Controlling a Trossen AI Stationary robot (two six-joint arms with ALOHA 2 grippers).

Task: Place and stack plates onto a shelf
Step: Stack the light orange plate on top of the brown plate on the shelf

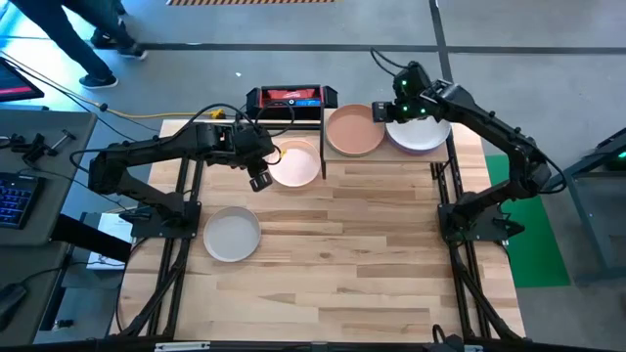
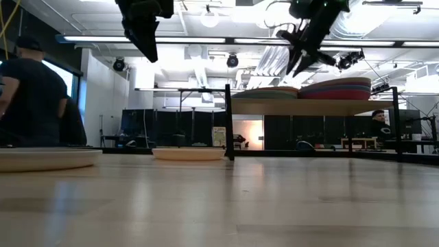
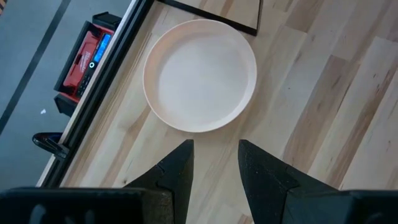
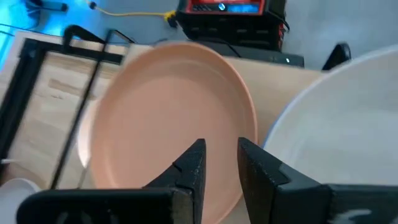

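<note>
The shelf [image 2: 309, 107] stands at the table's far side and carries two stacks of plates. The left stack is topped by a salmon-brown plate [image 1: 354, 130] [image 4: 168, 118], the right stack by a pale whitish plate [image 1: 421, 135] [image 4: 348, 137]. My right gripper [image 4: 221, 144] [image 2: 296, 60] hovers open above the shelf between the two stacks, over the salmon plate's rim. A cream plate [image 1: 293, 162] [image 3: 200, 74] rests flat on the table left of the shelf. My left gripper [image 3: 216, 144] [image 1: 259, 180] hangs open above its near side. A grey plate [image 1: 232, 235] lies nearer, at the left.
A red-and-black device [image 1: 290, 98] sits just beyond the table's far edge, behind the cream plate. The shelf's black post [image 2: 228, 123] stands beside the cream plate. A person [image 2: 31, 96] stands off the table's far left. Bare wood covers the table's middle and near side.
</note>
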